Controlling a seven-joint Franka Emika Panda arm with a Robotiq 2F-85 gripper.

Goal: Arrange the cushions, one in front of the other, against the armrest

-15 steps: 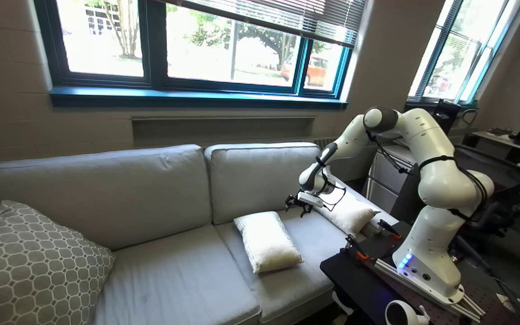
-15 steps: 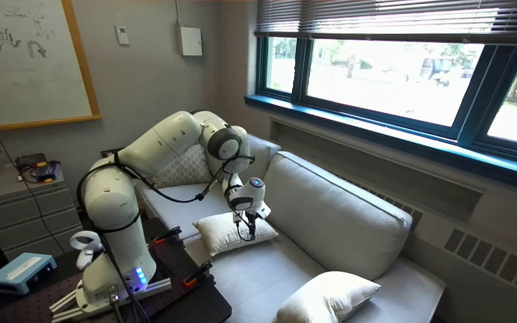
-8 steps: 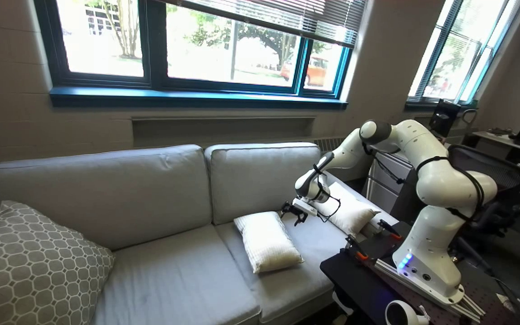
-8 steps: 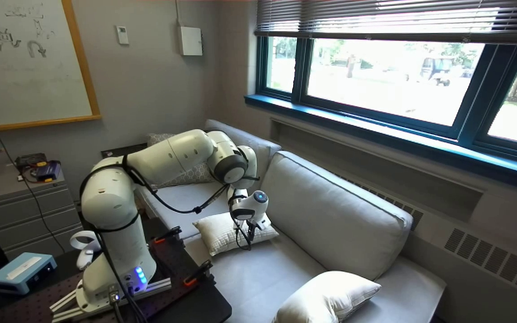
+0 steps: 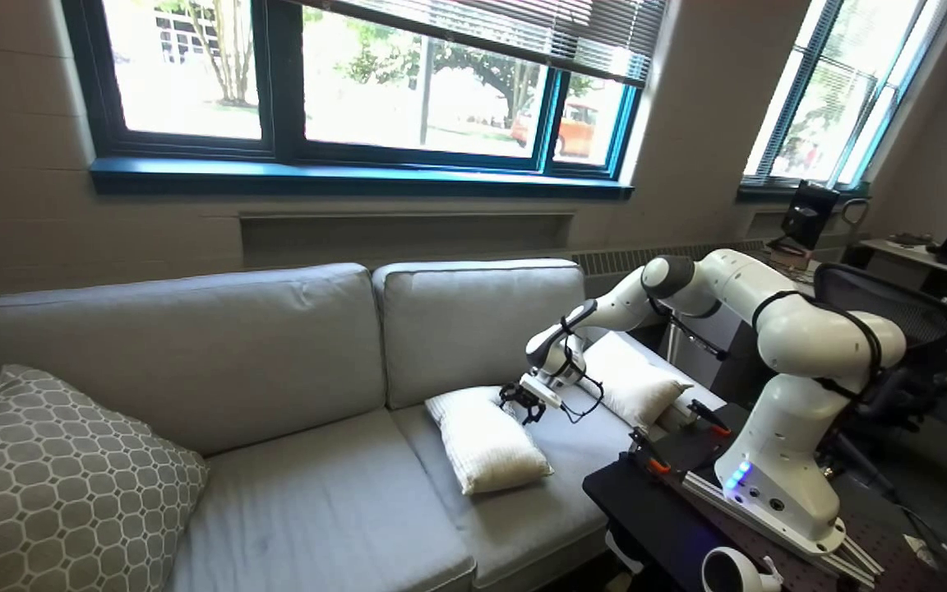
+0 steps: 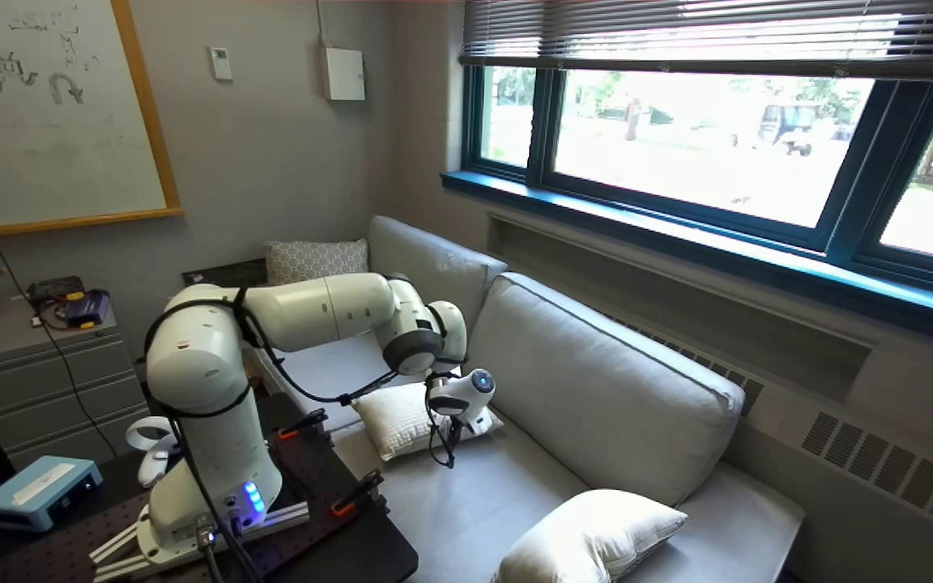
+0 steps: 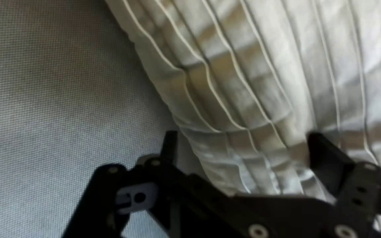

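Grasping seems in hand: behind the sofa's [image 5: 301, 477] front edge, a cushion's [image 5: 486, 450] side is straddled by the wide-spread pincer [image 7: 241, 135], contact unclear. Closing, then carrying to the armrest [image 5: 699, 391], is needed.

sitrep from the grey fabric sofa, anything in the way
Black end effector open, straddling edge of cream ribbed squarish fabric cushion, ungripped. Second cream squarish fabric cushion at grey padded armrest. Nothing seen blocking grasp.
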